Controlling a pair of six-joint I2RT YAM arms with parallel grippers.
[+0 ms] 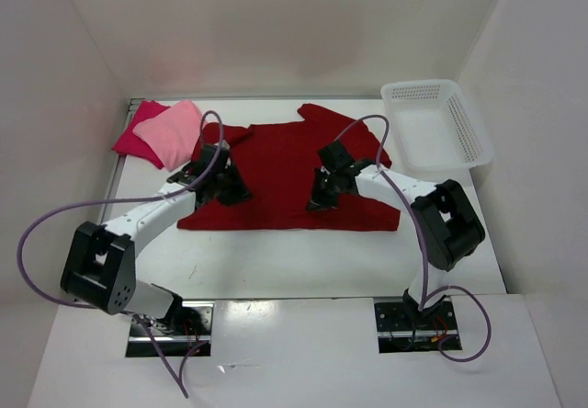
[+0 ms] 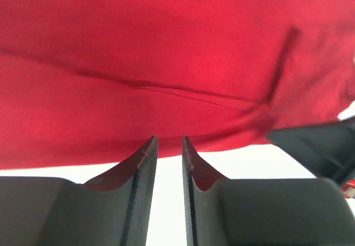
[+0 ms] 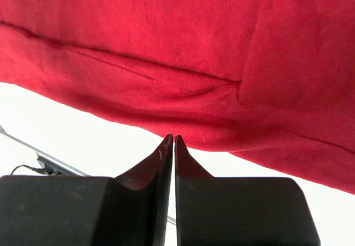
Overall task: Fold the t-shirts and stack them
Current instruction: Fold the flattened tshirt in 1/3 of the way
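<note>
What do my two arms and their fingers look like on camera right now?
The left arm and right arm are white links with bulky black joint housings; a purple cable loops off each. The left gripper and right gripper have black fingers, textured inside, tapering to thin tips.

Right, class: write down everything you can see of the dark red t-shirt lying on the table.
The dark red t-shirt looks like soft, matte cloth. It lies spread flat across the middle of the white table, with a straight near edge and an uneven far edge. Shallow creases and a seam line run across it. The left gripper, fingers slightly apart, and the right gripper, fingers together, hover above it. Neither pinches cloth.
</note>
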